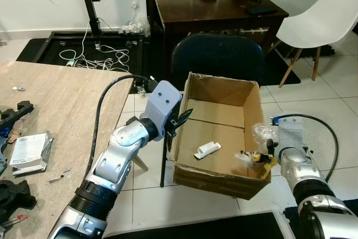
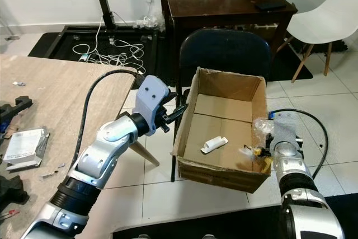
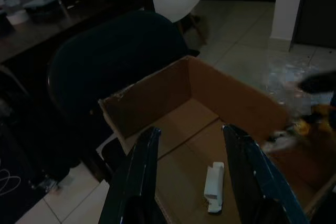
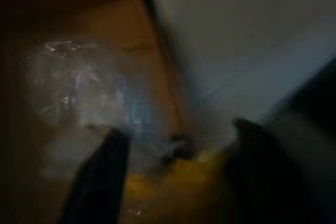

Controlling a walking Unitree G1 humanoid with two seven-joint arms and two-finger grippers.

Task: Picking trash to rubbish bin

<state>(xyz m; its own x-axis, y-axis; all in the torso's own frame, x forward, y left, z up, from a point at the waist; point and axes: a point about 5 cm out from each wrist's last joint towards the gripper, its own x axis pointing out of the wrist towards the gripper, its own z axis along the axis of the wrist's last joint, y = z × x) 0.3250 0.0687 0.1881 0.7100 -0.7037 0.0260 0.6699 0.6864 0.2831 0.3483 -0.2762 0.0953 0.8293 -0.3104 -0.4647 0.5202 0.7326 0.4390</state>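
Note:
An open cardboard box [image 1: 219, 91] rests on a dark blue chair [image 1: 217, 54] and serves as the bin. A small white plastic piece [image 1: 207, 149] lies on its bottom. My left gripper [image 1: 180, 122] hovers just outside the box's left wall, open, with nothing between its fingers [image 3: 142, 166]. My right gripper [image 1: 267, 155] is at the box's front right corner, over the rim. It is shut on a crumpled clear plastic wrapper [image 1: 260, 134] with a yellow bit. The right wrist view is blurred; the wrapper [image 4: 79, 87] shows pale against the brown cardboard.
A wooden table [image 1: 61, 99] stands on my left with a white packet [image 1: 28, 149] and dark tools on it. Behind the box are a dark desk [image 1: 212, 12] and a white chair [image 1: 324, 18]. Loose cables [image 1: 95, 57] lie on a black mat.

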